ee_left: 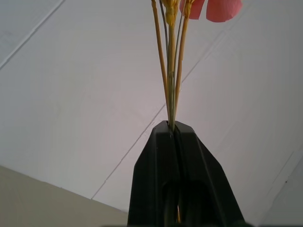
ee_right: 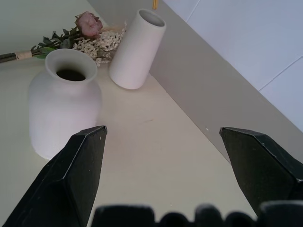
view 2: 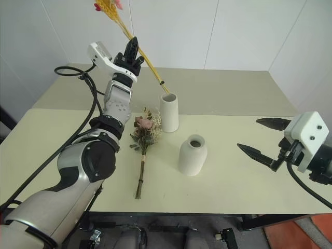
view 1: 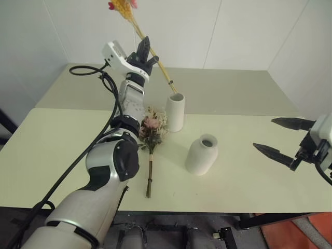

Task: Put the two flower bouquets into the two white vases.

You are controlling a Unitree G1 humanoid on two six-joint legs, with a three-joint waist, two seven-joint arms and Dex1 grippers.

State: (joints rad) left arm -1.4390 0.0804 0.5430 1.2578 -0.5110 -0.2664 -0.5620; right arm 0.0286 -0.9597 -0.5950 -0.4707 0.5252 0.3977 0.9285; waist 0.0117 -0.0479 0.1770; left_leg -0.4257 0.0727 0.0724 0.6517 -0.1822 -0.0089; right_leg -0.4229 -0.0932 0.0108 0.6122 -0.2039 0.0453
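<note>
- Wheat-like stalk bunch is pinched in closed left end effector, stem tips just above tall vase near worktop back edge.
- Stems should be uprighted, then lowered into mouth.
- Right end effector is open, idle; rose bunch lies beside rounded vase.

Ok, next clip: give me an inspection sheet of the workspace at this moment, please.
Surface: pale table, second table behind.
Job's things: yellow stalk bunch held tilted, stem ends just above the tall cylinder vase; rose bouquet lying flat on the table beside it; rounded vase upright, empty.
Clutter: nothing seen.
End effectors: left end effector shut on the stalks; right end effector open, empty.
Cables: black cable along the left arm.
Surroundings: white walls.
</note>
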